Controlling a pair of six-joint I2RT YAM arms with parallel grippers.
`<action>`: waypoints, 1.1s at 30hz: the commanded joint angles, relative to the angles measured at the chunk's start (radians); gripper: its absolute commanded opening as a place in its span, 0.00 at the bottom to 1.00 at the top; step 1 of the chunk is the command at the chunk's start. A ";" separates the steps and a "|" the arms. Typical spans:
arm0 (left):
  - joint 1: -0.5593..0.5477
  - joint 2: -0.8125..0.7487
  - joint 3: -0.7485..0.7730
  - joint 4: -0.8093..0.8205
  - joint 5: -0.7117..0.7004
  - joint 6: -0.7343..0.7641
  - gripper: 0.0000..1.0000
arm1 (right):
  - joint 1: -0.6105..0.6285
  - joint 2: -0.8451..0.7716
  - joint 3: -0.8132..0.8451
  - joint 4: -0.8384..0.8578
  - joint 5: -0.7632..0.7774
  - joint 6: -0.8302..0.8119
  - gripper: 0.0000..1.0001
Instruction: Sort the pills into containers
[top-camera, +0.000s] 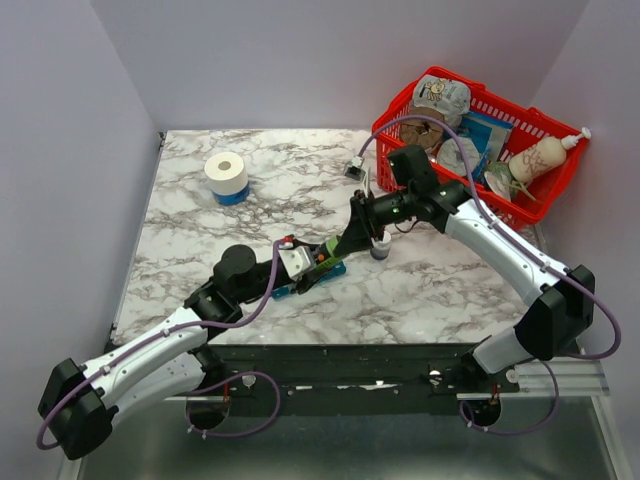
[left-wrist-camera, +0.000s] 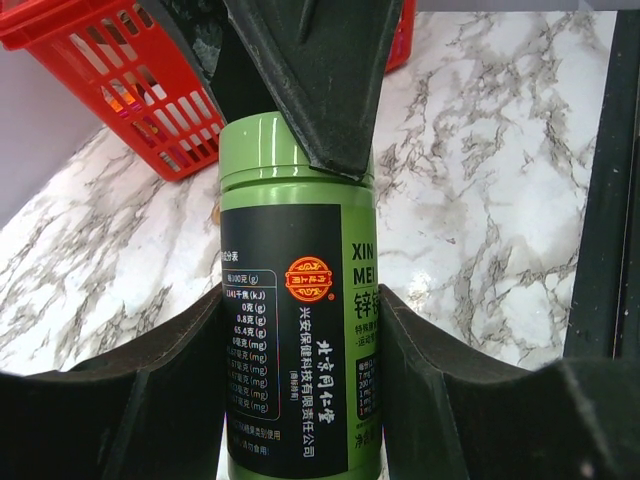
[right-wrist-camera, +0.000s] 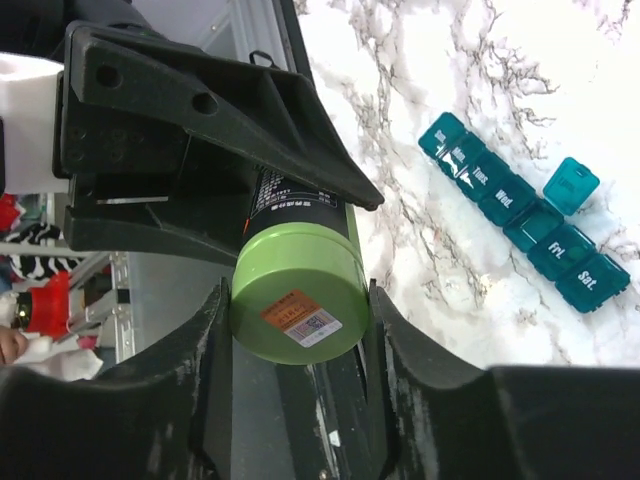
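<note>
A green pill bottle (left-wrist-camera: 295, 330) with a black label is held off the table between both arms. My left gripper (left-wrist-camera: 300, 305) is shut on its body. My right gripper (right-wrist-camera: 295, 295) has its fingers pressed against both sides of the green cap (right-wrist-camera: 298, 290). From above the two grippers meet at the bottle (top-camera: 330, 250) in the middle of the table. The containers, a teal strip of day-marked compartments (right-wrist-camera: 520, 215), lie on the marble just below; one lid (right-wrist-camera: 572, 185) stands open. No pills show.
A red mesh basket (top-camera: 400, 105) full of packets stands at the back right. A white roll on a blue base (top-camera: 226, 175) sits back left. A small dark jar (top-camera: 380, 250) stands beside the grippers.
</note>
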 joint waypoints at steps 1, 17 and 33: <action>0.011 -0.018 0.002 0.011 0.083 0.020 0.00 | 0.026 0.005 0.043 -0.039 -0.213 -0.125 0.16; 0.057 0.015 0.040 -0.067 0.240 -0.003 0.00 | 0.129 -0.038 0.149 -0.231 0.043 -1.046 0.61; 0.057 -0.031 0.011 0.028 0.071 -0.001 0.00 | 0.042 -0.108 -0.061 0.114 -0.047 0.010 1.00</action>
